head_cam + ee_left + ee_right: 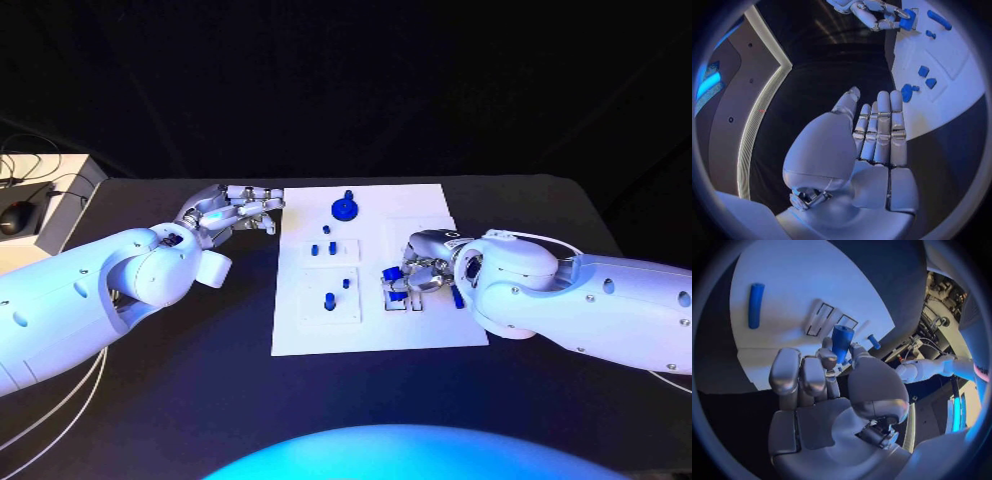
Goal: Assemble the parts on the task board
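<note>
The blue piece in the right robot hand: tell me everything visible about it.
The blue piece is a short, smooth cylinder, plastic by its look. The right robot hand pinches its middle between the fingers, so it sticks up past them over the white task board. In the head view the right robot hand is over the board's right side.

In the head view the right robot hand [418, 272] is mostly in plain view, and its fingers hide the part they close on — only blue bits show between them. The right wrist view shows a blue cylinder [841, 343] whose lower end is lost behind the fingertips. The small blue parts [329, 248] on the task board [375, 335] are short upright pegs.
</note>
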